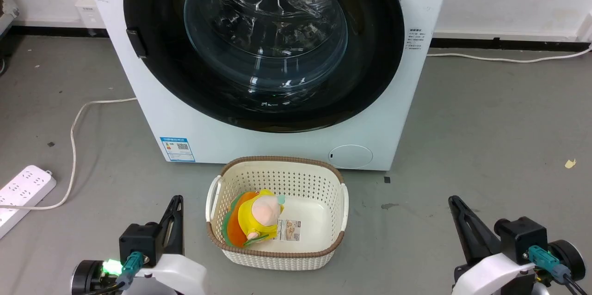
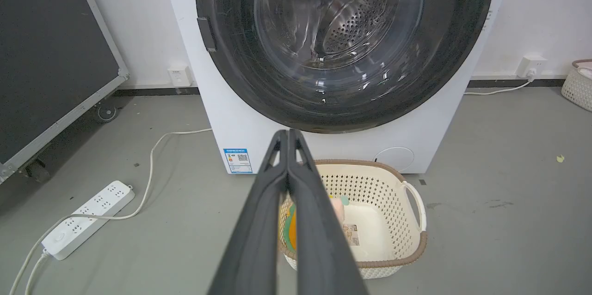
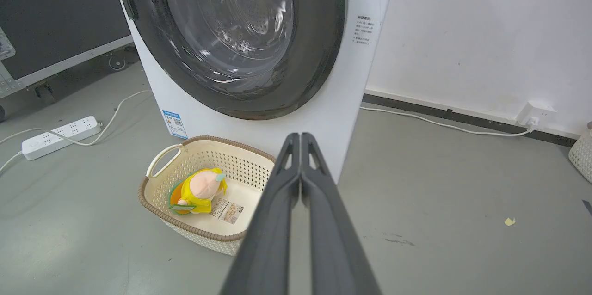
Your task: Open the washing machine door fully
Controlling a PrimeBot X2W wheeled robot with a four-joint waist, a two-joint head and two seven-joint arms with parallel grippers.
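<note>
While the washing machine door [image 1: 263, 45] sits closed against the white machine front [image 1: 152, 119], a cream perforated basket [image 1: 282, 177] stands on the grey floor [image 1: 462, 147] just before the machine, below the door's lower edge. Inside it, toward its left side, lies a yellow plush toy [image 1: 259, 216] with orange and green trim, beside a printed label [image 1: 289, 230] on the basket's bare bottom. The left gripper [image 2: 287, 134] and right gripper [image 3: 300, 137] flank the basket, each with fingers pressed together and holding nothing.

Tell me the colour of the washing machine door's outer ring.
Glossy black, around a clear glass centre. The washing machine door shows best in the head view.
</note>
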